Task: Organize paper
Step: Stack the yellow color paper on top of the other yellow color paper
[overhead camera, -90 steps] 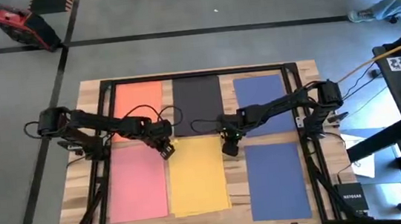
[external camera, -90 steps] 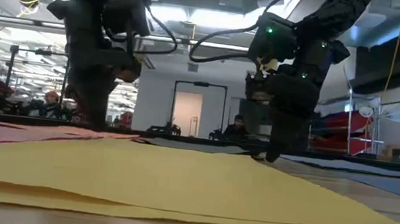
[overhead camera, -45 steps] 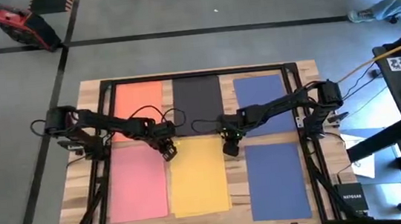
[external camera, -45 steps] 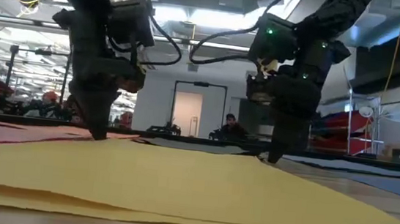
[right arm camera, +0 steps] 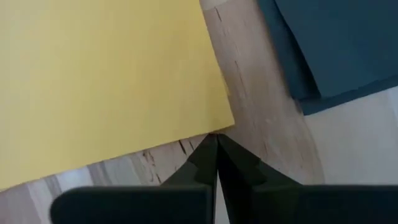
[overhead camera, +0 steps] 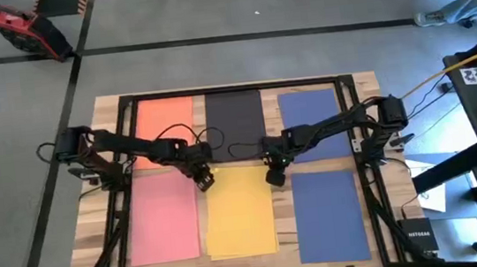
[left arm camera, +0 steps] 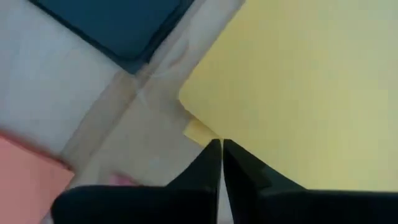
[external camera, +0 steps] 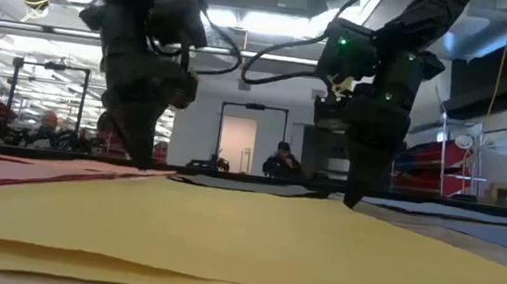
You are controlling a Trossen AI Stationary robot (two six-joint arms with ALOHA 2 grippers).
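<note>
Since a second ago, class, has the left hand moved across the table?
Yes. The left hand has slid right in the high view, pushing the yellow sheet along at its top-left corner.

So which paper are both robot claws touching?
The yellow paper. The left gripper and right gripper, both shut, press its two far corners; the other sheets lie untouched.
</note>
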